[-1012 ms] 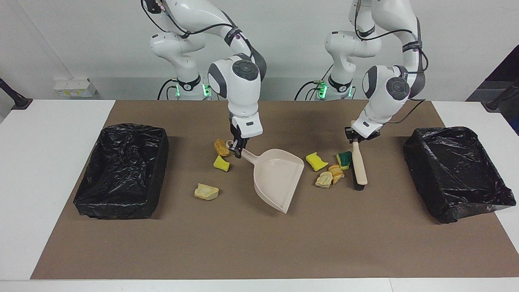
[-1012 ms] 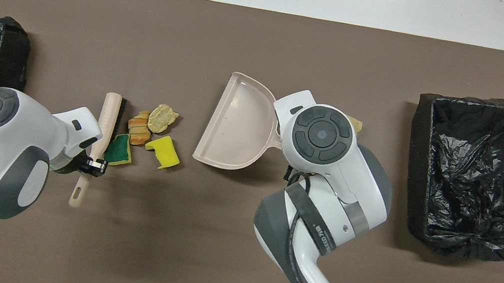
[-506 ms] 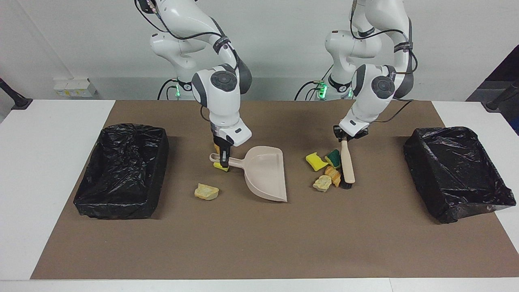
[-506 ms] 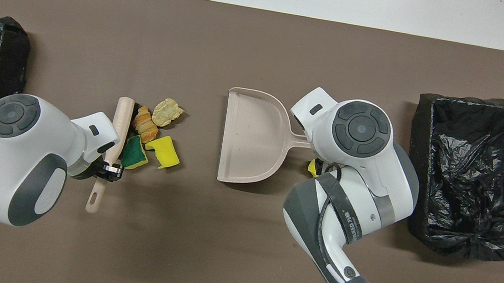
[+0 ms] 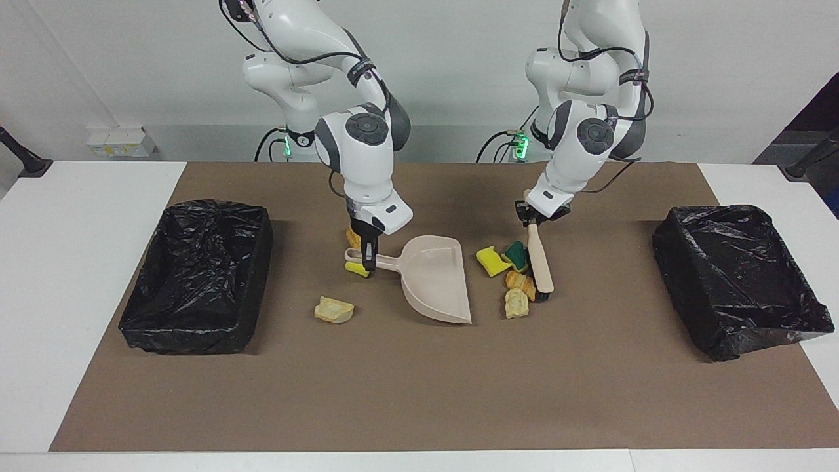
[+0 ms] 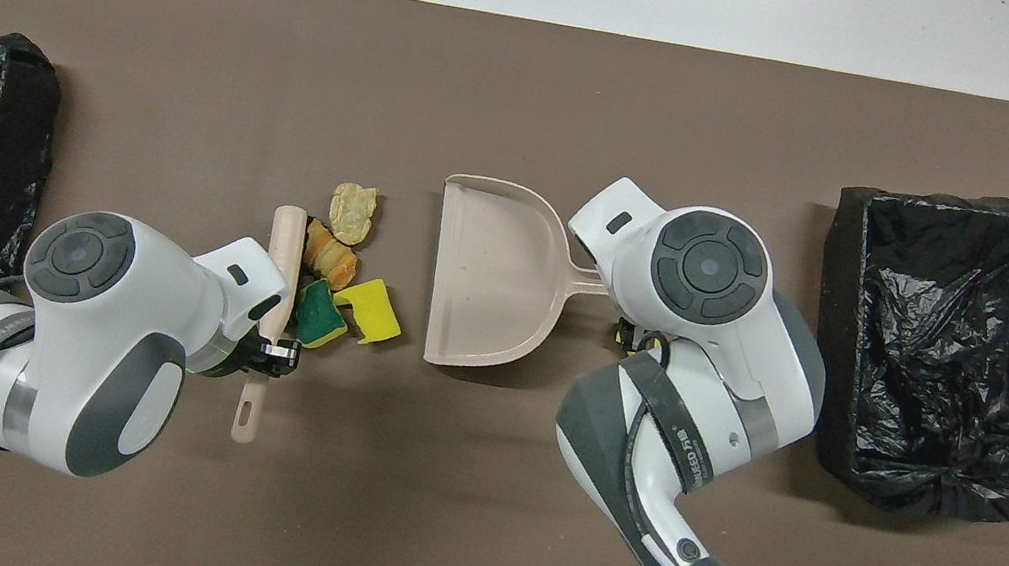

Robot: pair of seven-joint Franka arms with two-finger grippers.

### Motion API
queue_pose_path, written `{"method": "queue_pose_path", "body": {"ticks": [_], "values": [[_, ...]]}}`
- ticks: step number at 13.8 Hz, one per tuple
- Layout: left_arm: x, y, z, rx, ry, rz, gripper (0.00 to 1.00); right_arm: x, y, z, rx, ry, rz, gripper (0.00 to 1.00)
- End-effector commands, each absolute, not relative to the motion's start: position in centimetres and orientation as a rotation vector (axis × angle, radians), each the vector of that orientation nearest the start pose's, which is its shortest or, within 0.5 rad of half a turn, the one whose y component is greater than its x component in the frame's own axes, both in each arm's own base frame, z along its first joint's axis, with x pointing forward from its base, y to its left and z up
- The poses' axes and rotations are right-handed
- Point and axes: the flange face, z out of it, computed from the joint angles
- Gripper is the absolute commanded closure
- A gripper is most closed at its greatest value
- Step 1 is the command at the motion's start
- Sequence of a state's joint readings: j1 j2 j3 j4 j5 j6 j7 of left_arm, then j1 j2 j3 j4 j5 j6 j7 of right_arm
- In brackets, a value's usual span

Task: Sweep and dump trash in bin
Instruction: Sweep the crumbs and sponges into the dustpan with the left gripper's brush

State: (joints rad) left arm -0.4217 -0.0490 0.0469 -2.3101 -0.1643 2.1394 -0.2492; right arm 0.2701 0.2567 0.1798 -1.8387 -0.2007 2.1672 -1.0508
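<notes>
Facing view: the brush [image 5: 541, 262] is clamped in the left pincer [image 5: 531, 221], the dustpan [image 5: 436, 278] handle in the right pincer [image 5: 369, 260], four trash scraps [image 5: 514, 278] lying between them, beside the brush's long side.

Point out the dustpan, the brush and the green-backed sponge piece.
dustpan [image 5: 438, 283]: facing view, middle of its pan.
brush [image 5: 540, 261]: facing view, wooden back.
green-backed sponge piece [image 6: 318, 315]: overhead view, green top.
</notes>
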Motion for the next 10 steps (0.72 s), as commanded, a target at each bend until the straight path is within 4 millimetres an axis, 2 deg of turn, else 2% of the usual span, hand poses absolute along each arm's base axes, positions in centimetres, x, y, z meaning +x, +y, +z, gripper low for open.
{"method": "queue_pose_path", "body": {"ticks": [1,2,4,10], "values": [[44.8,-21.2,35.0,-3.264,0.015,0.229,1.00,57.3,26.1,40.0,2.081,2.149,0.084,1.00],[44.7,-22.6,34.0,-3.278,-0.005,0.210,1.00,57.3,26.1,40.0,2.087,2.143,0.087,1.00],[44.8,-23.7,34.1,-3.298,-0.022,0.183,1.00,57.2,26.2,40.1,2.092,2.137,0.088,1.00],[44.5,-29.4,36.0,-3.387,0.033,0.173,1.00,57.5,26.3,40.2,2.101,2.126,0.108,1.00]]}}
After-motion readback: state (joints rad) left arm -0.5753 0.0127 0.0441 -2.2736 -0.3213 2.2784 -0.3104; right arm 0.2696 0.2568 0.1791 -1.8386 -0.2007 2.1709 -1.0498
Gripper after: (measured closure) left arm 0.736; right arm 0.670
